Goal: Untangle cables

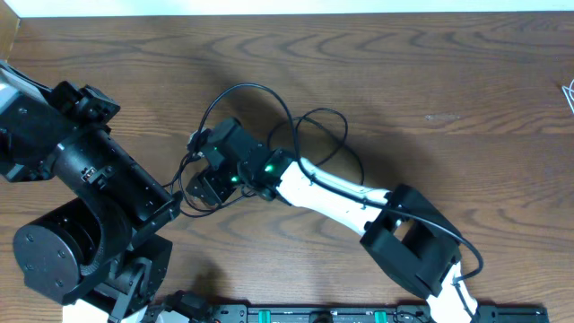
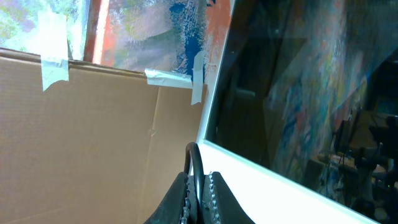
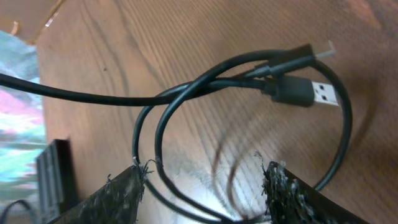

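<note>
Two arms over a wood table (image 1: 448, 72). The black cord (image 3: 186, 90) lies mid-table in loose overlapping loops just beyond the right arm's wrist, which hides part of it from overhead.

Right gripper (image 3: 205, 171): released, fingers (image 3: 124, 196) part open and low over the table, holding nothing. Two strands of the cord curve through the gap between them, and one loop swings out past the right-hand finger. Can't tell if either finger touches the cord.

One strand crosses the right wrist view from the left edge, lifted off the wood, and meets the loops where they cross. The USB plug (image 3: 305, 92) sits at that crossing on the far side, metal end pointing right. A smaller plug (image 3: 298, 53) lies just above it, close and roughly parallel. Strands overlap at the plugs; which goes over which is unclear.

Left gripper (image 2: 199, 180): clenched on the black cord, a thin arc of it rising from between the toothed fingers. This gripper points away from the table, at a cardboard (image 2: 93, 137) wall with tape (image 2: 55, 50) patches. Right of that is a dark panel (image 2: 298, 93) with a white edge.

From overhead, the left arm's bulk covers the table's lower left. A black rail (image 1: 341, 314) with green lights runs along the near edge. There is a small white thing (image 1: 569, 92) at the far right edge, well apart from the cord and too small to identify.
</note>
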Available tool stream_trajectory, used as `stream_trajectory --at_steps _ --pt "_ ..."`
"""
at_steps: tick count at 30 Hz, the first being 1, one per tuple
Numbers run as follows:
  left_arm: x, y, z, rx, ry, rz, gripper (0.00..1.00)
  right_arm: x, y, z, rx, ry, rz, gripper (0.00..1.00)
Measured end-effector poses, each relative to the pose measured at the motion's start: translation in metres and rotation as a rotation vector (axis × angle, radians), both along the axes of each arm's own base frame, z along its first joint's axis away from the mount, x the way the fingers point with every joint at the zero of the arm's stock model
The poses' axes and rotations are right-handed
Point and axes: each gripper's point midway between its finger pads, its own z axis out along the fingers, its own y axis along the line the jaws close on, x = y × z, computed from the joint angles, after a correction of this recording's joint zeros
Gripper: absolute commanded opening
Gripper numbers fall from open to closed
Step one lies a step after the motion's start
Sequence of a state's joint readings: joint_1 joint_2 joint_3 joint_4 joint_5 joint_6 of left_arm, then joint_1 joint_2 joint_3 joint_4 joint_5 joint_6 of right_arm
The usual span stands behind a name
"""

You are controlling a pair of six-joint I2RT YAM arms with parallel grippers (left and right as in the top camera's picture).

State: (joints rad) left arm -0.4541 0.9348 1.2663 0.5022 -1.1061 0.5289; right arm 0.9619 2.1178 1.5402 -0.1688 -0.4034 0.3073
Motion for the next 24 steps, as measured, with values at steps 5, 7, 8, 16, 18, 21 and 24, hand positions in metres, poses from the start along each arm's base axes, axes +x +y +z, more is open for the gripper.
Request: stream_trajectory --at_steps 5,7,8,16,18,21,24 --pt "0.000 0.000 0.000 0.000 0.000 0.000 0.08 -0.007 0.014 -0.009 0.002 -0.077 0.040 0.65" --pt "0.000 0.000 0.000 0.000 0.000 0.000 0.08 -0.013 0.018 -0.011 0.000 -0.102 0.066 0.66" --pt "0.000 0.000 0.000 0.000 0.000 0.000 0.08 -0.016 0.020 -0.011 0.001 -0.111 0.077 0.66" --pt "0.000 0.000 0.000 0.000 0.000 0.000 0.08 -0.011 0.026 -0.012 -0.013 -0.201 0.053 0.49" --pt "0.000 0.000 0.000 0.000 0.000 0.000 0.08 -0.005 0.024 -0.022 -0.035 -0.206 0.026 0.45" --pt "0.000 0.000 0.000 0.000 0.001 0.000 0.08 0.000 0.021 -0.049 -0.086 -0.196 0.002 0.40" --pt "0.000 0.000 -0.001 0.000 0.006 0.003 0.08 0.001 0.016 -0.072 -0.128 -0.182 -0.010 0.28"
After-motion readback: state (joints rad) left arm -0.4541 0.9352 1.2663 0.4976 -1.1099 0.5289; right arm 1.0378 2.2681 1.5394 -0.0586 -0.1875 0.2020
